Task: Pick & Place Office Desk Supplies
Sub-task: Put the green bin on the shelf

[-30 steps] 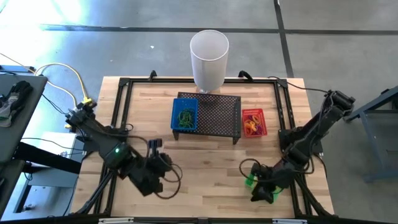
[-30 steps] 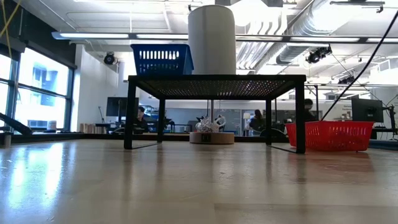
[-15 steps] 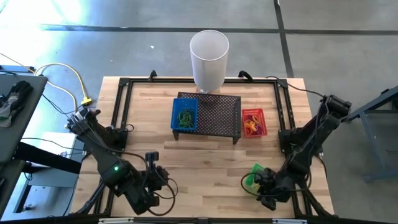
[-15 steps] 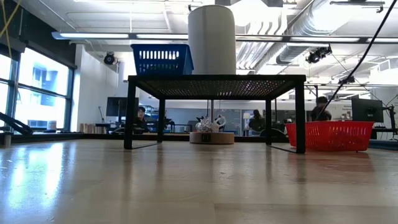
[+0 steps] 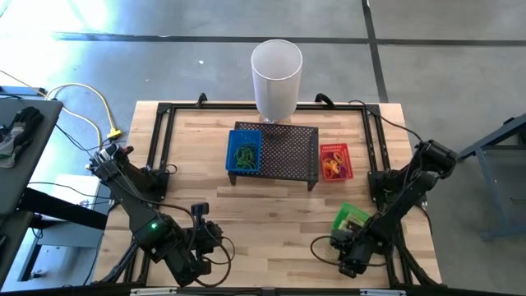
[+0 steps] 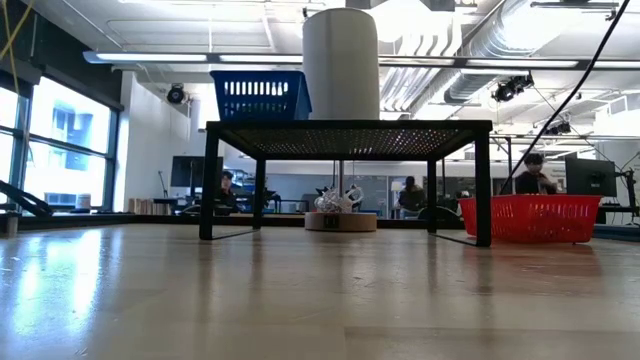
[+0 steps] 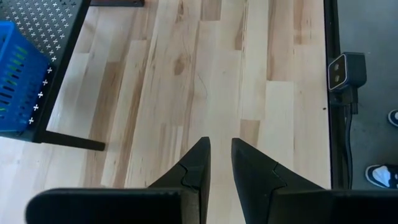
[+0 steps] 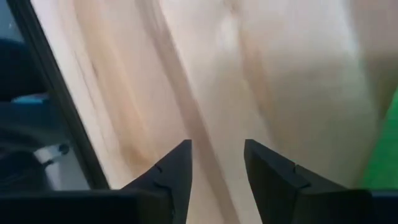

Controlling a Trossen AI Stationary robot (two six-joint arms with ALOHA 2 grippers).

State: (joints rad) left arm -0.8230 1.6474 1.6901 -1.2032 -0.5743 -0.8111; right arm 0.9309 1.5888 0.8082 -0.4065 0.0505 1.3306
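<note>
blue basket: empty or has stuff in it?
Not empty. The high view shows green loops inside the blue basket, which sits on the black mesh stand.

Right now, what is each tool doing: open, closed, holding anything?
Left tool: fingers slightly apart, holding nothing, above bare light wooden table.
Right tool: fingers apart, nothing between them, over the table's near right corner.

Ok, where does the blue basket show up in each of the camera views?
High view: the blue basket sits on the left end of the black mesh stand, just below the white cylinder.
Low view: upper left of centre, on top of the stand.
Left wrist view: far left edge, partly cut off.
Right wrist view: not in it.
Shared landmark: the black mesh stand.
</note>
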